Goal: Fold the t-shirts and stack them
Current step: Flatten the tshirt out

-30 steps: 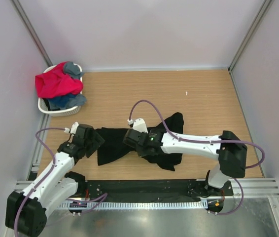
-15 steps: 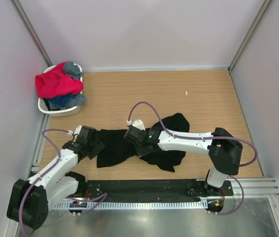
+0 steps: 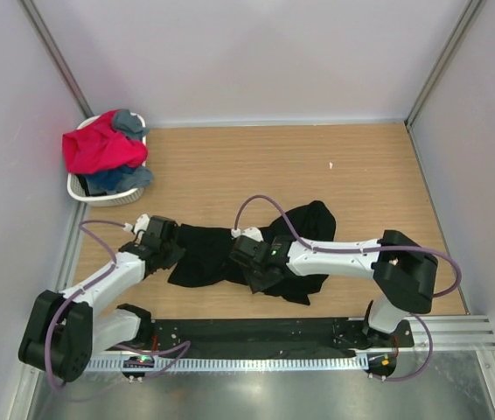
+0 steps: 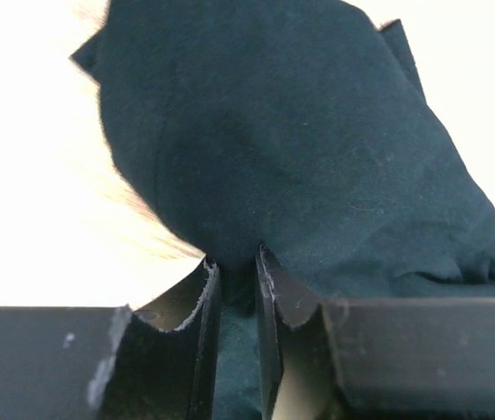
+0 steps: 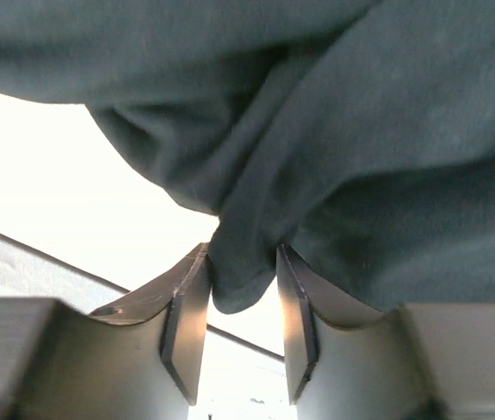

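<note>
The black t-shirt (image 3: 204,258) lies crumpled across the near part of the wooden table. At the shirt's left edge, my left gripper (image 3: 174,255) is low, and in the left wrist view the left gripper (image 4: 237,262) is shut on a pinch of the black t-shirt (image 4: 282,131). My right gripper (image 3: 249,261) is over the shirt's middle. In the right wrist view the right gripper (image 5: 240,255) stands open, with a hanging fold of the black t-shirt (image 5: 247,262) between its parted fingers. Red-pink (image 3: 99,149), grey (image 3: 129,121) and blue (image 3: 121,179) t-shirts are heaped in the basket.
A white laundry basket (image 3: 108,199) sits at the far left against the wall. Walls close in the table on the left, back and right. A metal rail (image 3: 256,332) runs along the near edge by the arm bases. A small white speck (image 3: 331,164) lies far right.
My left gripper has lowered at the shirt's left edge and closed on it. The right gripper's jaws have parted, and it has shifted slightly toward the near edge.
</note>
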Robot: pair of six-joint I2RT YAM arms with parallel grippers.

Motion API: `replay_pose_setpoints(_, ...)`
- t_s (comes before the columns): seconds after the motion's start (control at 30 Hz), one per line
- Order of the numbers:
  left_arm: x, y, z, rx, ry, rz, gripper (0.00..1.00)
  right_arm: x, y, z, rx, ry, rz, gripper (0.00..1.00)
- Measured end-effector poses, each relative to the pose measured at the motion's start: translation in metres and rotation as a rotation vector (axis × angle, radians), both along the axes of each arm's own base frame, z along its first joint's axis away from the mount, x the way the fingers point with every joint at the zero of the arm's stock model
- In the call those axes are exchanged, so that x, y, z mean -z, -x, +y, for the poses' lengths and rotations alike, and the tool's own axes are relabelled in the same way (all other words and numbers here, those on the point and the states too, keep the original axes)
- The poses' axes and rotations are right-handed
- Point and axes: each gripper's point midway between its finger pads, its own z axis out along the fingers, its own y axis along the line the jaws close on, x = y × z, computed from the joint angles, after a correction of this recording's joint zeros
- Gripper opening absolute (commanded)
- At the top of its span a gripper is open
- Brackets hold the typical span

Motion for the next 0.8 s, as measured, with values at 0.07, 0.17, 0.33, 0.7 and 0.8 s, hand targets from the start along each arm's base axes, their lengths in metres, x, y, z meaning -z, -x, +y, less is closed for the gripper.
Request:
replay_pose_setpoints(0.07,0.000,0.000,0.004,-0.004,-0.021,0.003,0.25,-0.001,0.004,-0.001,-0.005,-0.002,-0.001,0.42)
replay_pose_setpoints(0.17,-0.002,0.003,0.007,0.002,-0.041,0.014,0.32,-0.002,0.010,-0.002,-0.016,-0.002,-0.005,0.42)
replay_pose_setpoints(0.33,-0.019,0.015,0.014,-0.001,-0.049,-0.016,0.58,0.001,0.014,-0.001,-0.029,0.012,-0.022,0.15)
replay_pose_setpoints(0.7,-0.029,0.056,0.021,-0.037,0.047,-0.103,0.57,-0.032,-0.018,0.002,-0.014,0.062,-0.164,0.01)
replay_pose_setpoints(0.8,-0.005,0.074,0.023,-0.044,0.049,-0.017,0.57,-0.068,-0.034,0.008,0.007,-0.002,-0.226,0.01)
